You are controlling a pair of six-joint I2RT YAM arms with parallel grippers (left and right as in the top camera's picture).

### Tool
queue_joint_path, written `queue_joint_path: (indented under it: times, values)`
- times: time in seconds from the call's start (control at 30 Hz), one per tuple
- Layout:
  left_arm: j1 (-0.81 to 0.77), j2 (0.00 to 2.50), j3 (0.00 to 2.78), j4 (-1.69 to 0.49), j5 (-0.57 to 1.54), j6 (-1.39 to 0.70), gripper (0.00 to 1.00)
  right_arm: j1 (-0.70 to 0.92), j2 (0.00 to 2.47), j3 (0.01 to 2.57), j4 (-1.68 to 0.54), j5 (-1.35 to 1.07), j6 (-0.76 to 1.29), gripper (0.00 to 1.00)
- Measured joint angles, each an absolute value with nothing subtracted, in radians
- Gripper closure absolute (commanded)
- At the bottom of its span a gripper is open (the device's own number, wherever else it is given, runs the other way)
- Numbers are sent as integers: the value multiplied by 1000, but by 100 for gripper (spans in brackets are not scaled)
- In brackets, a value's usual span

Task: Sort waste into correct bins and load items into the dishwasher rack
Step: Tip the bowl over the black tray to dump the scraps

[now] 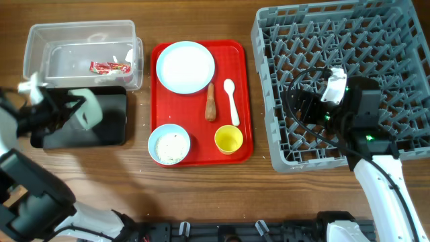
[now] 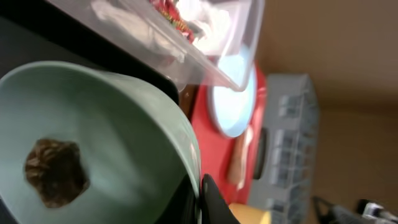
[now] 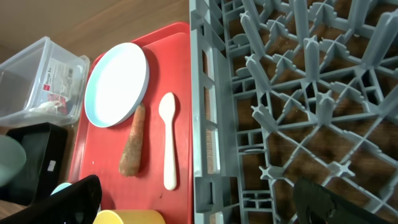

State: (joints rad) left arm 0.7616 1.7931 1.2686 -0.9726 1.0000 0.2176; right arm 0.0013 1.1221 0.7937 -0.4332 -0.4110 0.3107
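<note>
My left gripper (image 1: pixel 75 107) is shut on the rim of the pale green bowl (image 1: pixel 87 111), held tilted over the black tray (image 1: pixel 111 128). In the left wrist view the jaws (image 2: pixel 200 190) pinch the bowl wall, and a brown food lump (image 2: pixel 56 172) sits inside the bowl (image 2: pixel 124 124). A red-and-white wrapper (image 1: pixel 110 66) lies in the clear tub (image 1: pixel 40 40). My right gripper (image 1: pixel 302 104) hangs open over the left part of the grey rack (image 1: pixel 376 40), nothing between its fingers (image 3: pixel 78 199).
The red serving tray (image 1: pixel 242 87) holds a light blue plate (image 1: pixel 185 66), an orange stick (image 1: pixel 210 102), a white spoon (image 1: pixel 231 101), a blue bowl with rice (image 1: pixel 168 144) and a yellow cup (image 1: pixel 228 139). The rack's edge (image 3: pixel 205 124) borders the tray.
</note>
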Motion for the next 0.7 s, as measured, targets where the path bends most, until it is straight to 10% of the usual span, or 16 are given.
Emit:
queue_joint_path:
  times: [0.7]
  values:
    - [899,1818,1209,-922,1536,10,96,1,1122,794,-434,-411,311,0]
